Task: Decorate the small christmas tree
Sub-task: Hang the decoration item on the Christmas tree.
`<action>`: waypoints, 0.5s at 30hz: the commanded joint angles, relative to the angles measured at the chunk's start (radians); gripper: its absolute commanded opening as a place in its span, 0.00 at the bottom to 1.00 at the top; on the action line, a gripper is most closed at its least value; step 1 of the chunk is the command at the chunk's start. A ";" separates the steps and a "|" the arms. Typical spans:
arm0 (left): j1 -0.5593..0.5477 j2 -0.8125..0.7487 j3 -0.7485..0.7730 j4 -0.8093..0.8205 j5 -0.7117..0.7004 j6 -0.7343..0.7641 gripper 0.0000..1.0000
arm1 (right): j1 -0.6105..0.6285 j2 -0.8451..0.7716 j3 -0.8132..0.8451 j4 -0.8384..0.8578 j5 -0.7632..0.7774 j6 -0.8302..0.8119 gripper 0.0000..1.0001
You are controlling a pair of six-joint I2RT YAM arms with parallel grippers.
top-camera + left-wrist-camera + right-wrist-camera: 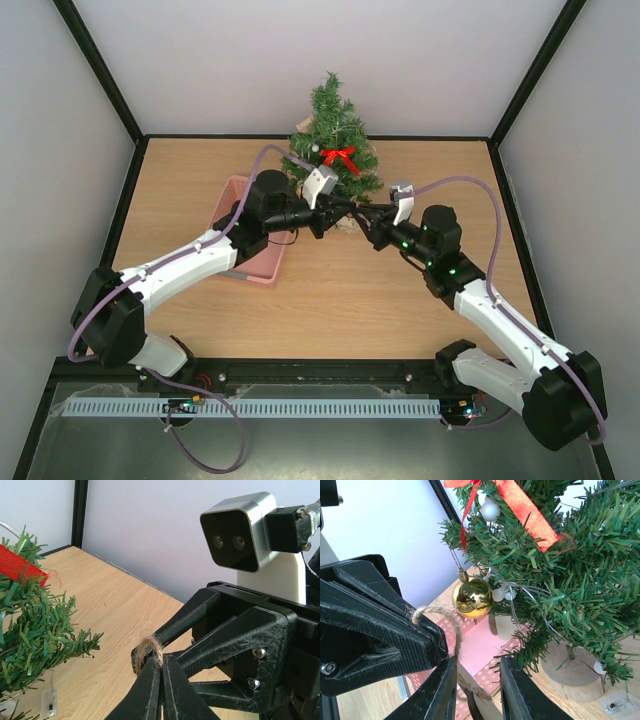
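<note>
Left end effector (161, 664) pinches twine (149, 647), unseen overhead.

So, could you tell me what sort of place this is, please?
Probably a robot test booth: plain white walls, a wooden table, left arm and right arm mounted at its edge.
</note>
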 commanded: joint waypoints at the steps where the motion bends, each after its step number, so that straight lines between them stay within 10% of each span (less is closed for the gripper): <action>1: -0.005 -0.024 0.029 -0.003 0.003 0.014 0.02 | -0.001 -0.036 0.006 -0.010 -0.025 -0.056 0.25; 15: -0.006 -0.037 0.031 0.038 0.030 -0.032 0.02 | 0.001 -0.028 0.007 0.009 -0.039 -0.053 0.18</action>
